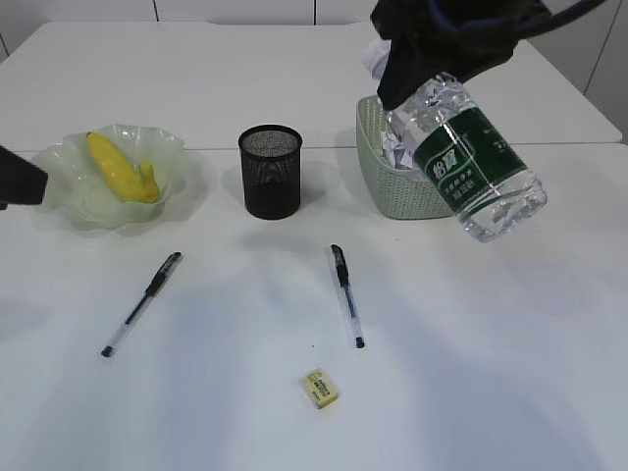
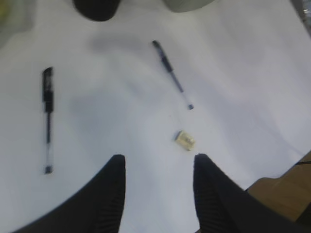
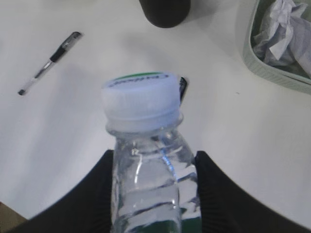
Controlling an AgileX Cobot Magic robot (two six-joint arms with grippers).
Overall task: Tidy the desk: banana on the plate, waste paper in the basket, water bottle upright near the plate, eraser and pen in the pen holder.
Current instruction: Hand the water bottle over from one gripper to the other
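My right gripper (image 1: 432, 59) is shut on the clear water bottle (image 1: 471, 162) with a green label. It holds the bottle tilted in the air over the basket's right side. The right wrist view shows the jaws (image 3: 153, 158) clamped on the bottle's shoulder (image 3: 146, 184), below the white cap. The banana (image 1: 118, 169) lies on the green glass plate (image 1: 59, 157). Two pens (image 1: 145, 302) (image 1: 345, 294) and a yellow eraser (image 1: 320, 388) lie on the table. The black mesh pen holder (image 1: 270, 172) stands mid-table. My left gripper (image 2: 158, 162) is open and empty above the left side of the table.
The green woven basket (image 1: 378, 186) stands right of the pen holder and holds crumpled paper (image 1: 394, 149), which also shows in the right wrist view (image 3: 282, 34). The left arm (image 1: 20, 177) is at the left edge beside the plate. A wooden table edge (image 2: 286, 194) shows at the lower right.
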